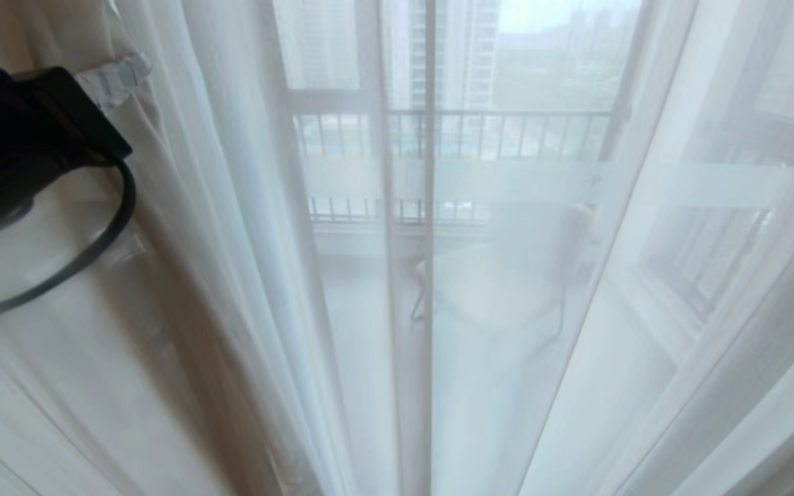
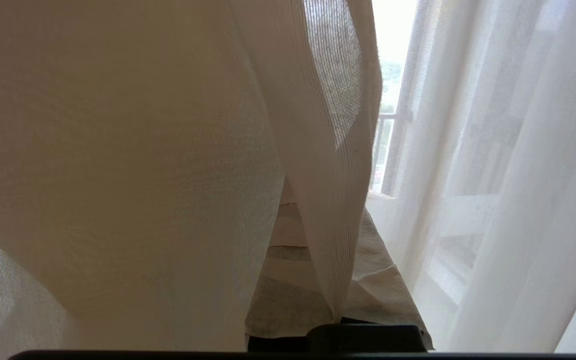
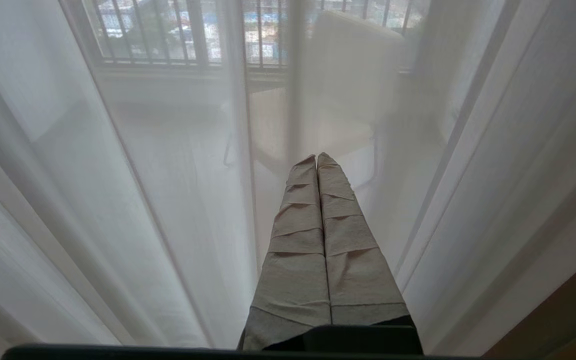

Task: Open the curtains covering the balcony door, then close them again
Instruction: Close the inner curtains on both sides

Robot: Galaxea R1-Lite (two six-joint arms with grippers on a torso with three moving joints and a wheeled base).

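while sheer curtains (image 1: 507, 275) cover the balcony door (image 1: 429, 207), left end effector (image 2: 318, 280) clamped on cream curtain fold, right end effector (image 3: 317, 165) pressed together, empty

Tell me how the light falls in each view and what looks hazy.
Head view: strong backlight through the sheer curtain, the railing behind it hazy. Left wrist view: the thick curtain glows tan, with glare at the window gap. Right wrist view: soft daylight; the chair is veiled.
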